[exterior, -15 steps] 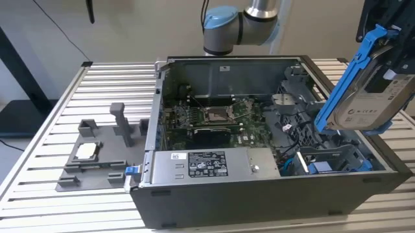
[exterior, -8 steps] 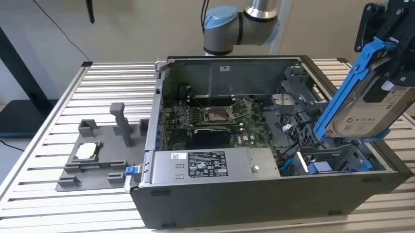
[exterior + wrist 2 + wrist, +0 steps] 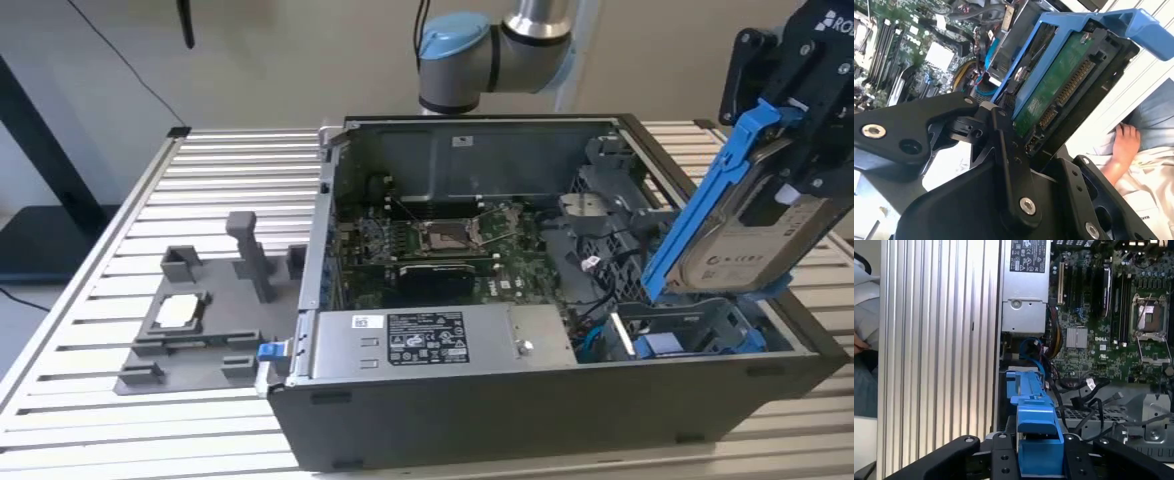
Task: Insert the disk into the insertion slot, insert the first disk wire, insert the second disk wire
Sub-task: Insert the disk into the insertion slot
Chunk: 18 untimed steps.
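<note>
Computer case [image 3: 534, 405] contains a motherboard [image 3: 441, 240] and the insertion slot [image 3: 687, 335]. The gripper [image 3: 798, 150] jaws pinch the disk [image 3: 747, 240], tilted above this slot.

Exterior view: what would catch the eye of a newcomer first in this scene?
The disk in its blue carrier, held tilted by the gripper at the exterior view's right, above the insertion slot. Next, the open computer case with its processor socket in the middle.
</note>
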Motion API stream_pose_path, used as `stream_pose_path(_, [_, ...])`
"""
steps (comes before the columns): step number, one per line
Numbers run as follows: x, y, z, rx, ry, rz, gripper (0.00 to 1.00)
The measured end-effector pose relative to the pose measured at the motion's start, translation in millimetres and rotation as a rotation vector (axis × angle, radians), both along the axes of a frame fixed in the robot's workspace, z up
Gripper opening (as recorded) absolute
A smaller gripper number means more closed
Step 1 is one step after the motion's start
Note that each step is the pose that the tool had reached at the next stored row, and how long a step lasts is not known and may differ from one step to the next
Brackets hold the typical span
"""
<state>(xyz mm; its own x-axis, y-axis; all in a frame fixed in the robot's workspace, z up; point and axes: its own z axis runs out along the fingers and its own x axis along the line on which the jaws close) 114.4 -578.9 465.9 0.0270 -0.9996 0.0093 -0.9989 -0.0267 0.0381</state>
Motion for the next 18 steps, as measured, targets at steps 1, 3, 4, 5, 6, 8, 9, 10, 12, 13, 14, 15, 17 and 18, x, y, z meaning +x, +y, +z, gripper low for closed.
stream_pose_path(1, [0.0,0.0,-1.4,-0.0004,-0.0001,0.004,0.33])
stream_pose_path(3, [0.0,0.1,-4.1,-0.001,-0.0001,0.011,0.33])
stream_pose_path(4, [0.0,0.1,-5.5,-0.0013,-0.0001,0.015,0.33])
stream_pose_path(5, [0.0,0.1,-6.7,-0.0015,0.0,0.018,0.33])
stream_pose_path(6, [0.0,0.1,-8.0,-0.0014,-0.0001,0.021,0.33])
stream_pose_path(8, [0.0,0.0,-11.0,-0.0012,-0.0001,0.023,0.33])
stream_pose_path(9, [0.0,-0.2,-12.4,-0.0011,-0.0001,0.023,0.33])
stream_pose_path(10, [0.0,-0.5,-13.8,-0.0012,-0.0001,0.023,0.33])
stream_pose_path(12, [0.0,-0.7,-16.8,-0.0013,-0.0001,0.024,0.33])
stream_pose_path(13, [0.0,-0.9,-18.4,-0.0012,-0.0001,0.024,0.33])
stream_pose_path(14, [0.0,-1.2,-19.9,-0.0012,-0.0001,0.023,0.33])
stream_pose_path(15, [0.0,-1.4,-21.2,-0.0014,-0.0001,0.023,0.33])
stream_pose_path(17, [0.0,-1.4,-24.3,-0.0014,-0.0001,0.022,0.33])
stream_pose_path(18, [0.0,-1.4,-25.9,-0.0014,-0.0001,0.022,0.33])
